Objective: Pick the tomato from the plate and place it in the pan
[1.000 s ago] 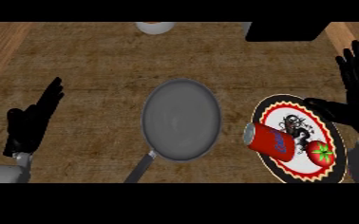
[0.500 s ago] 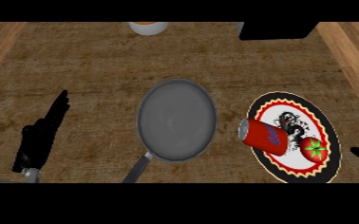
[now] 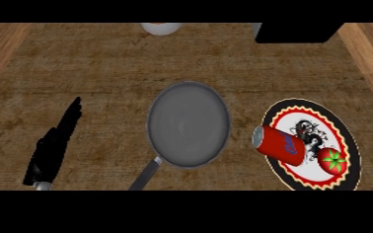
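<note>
A red tomato (image 3: pixel 333 160) with a green stem sits on the lower right part of a patterned plate (image 3: pixel 336 130) at the counter's right. A red soda can (image 3: pixel 281 146) lies on its side on the same plate, just left of the tomato. The grey pan (image 3: pixel 189 124) rests in the middle of the counter, nothing in it, handle pointing down-left. My left hand (image 3: pixel 53 145) shows at the lower left, fingers straight and pointing up, well away from pan and plate. My right hand is out of view.
A white bowl (image 3: pixel 161 27) stands at the counter's far edge, and a black box (image 3: pixel 297 31) at the far right. Wooden trim runs along the left and right sides of the brown counter (image 3: pixel 94 74).
My right hand, earlier beside the plate at the right edge, has left the view. My left hand has turned edge-on and slid lower. The view has shifted slightly.
</note>
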### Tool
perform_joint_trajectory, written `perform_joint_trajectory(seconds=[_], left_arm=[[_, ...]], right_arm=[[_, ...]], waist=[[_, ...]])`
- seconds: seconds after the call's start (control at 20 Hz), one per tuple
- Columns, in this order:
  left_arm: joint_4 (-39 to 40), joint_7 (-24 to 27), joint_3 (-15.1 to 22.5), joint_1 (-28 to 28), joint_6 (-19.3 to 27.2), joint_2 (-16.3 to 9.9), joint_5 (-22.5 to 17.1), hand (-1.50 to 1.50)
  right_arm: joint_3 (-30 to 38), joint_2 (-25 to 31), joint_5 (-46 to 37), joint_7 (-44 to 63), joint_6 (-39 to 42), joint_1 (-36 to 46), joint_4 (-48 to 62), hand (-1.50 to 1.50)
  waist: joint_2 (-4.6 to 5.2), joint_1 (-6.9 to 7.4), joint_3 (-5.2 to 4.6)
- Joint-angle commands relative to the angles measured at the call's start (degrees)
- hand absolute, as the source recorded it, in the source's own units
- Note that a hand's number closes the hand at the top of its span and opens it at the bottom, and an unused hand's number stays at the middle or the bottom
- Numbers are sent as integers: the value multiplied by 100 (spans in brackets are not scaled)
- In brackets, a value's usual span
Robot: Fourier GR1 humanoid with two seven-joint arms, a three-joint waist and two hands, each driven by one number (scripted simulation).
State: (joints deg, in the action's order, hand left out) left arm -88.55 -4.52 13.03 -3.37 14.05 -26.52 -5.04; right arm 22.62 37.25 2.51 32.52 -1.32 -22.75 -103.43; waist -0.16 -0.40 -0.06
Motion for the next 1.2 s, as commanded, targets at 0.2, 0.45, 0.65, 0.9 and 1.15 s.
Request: perform_joint_trajectory(seconds=[0.2, 0.45, 0.65, 0.9, 1.15], left_arm=[[18, -61, -16, 169, -114, 140, 166, 0], [-339, -247, -65, -72, -105, 182, 315, 0], [-456, -566, -369, 126, -329, 53, 224, 0], [-326, -7, -181, -228, -236, 301, 468, 0], [-223, 24, -185, -202, -211, 417, 530, 0]], right_arm=[[-364, 795, 584, 1307, 1199, 1155, 94, -150], [-932, 568, 383, 2264, 1195, 1923, 325, -150], [-851, 617, 692, 2579, 1746, 2029, 371, -150], [-1478, 737, 515, 2735, 2104, 2387, 826, -150], [-2049, 757, 652, 3333, 2216, 2733, 1066, -150]], waist=[[30, 107, 3], [26, 130, 5], [16, 59, 6], [21, 105, 4], [26, 120, 0]])
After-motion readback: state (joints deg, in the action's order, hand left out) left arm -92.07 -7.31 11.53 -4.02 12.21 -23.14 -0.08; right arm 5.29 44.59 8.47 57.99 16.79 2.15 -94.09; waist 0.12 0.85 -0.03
